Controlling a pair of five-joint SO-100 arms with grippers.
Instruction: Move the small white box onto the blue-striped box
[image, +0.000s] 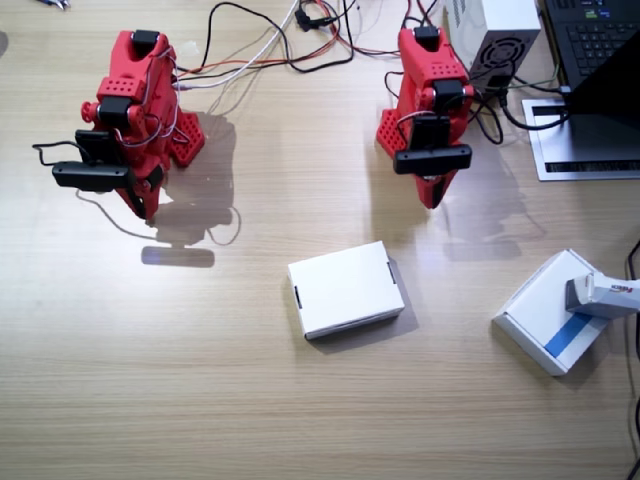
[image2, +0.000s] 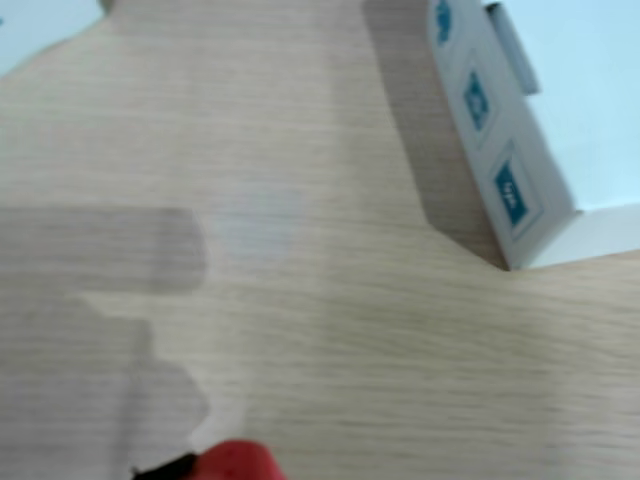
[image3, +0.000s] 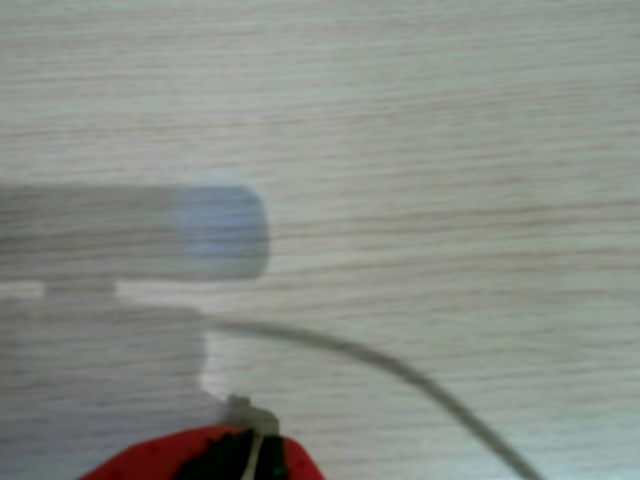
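Two red arms sit folded near the far side of the table in the fixed view, and neither has hold of anything: the left gripper (image: 432, 190) and right gripper (image: 147, 200) both point down over bare wood with their jaws looking closed, though I can't tell for sure from here. A white handheld device is resting on the blue-striped box (image: 548, 312) at about 4 o'clock on the table, but it hangs off the far right corner, so I'd guess a bump or a tugged cable (image: 634, 262) beside it could tip it off. The plain white box (image: 346, 288) sits in the middle at 6 o'clock, well clear of that pair, and a laptop (image: 598, 60) and a tangle of wires (image: 300, 35) fill the 1 o'clock area. In a wrist view, a box side with blue labels (image2: 500, 150) shows at 2 o'clock and only a red tip (image2: 235, 462) at 6, jaws not visible. In the other wrist view, just wood, a cable's shadow (image3: 420, 385) and a red tip (image3: 200, 455).
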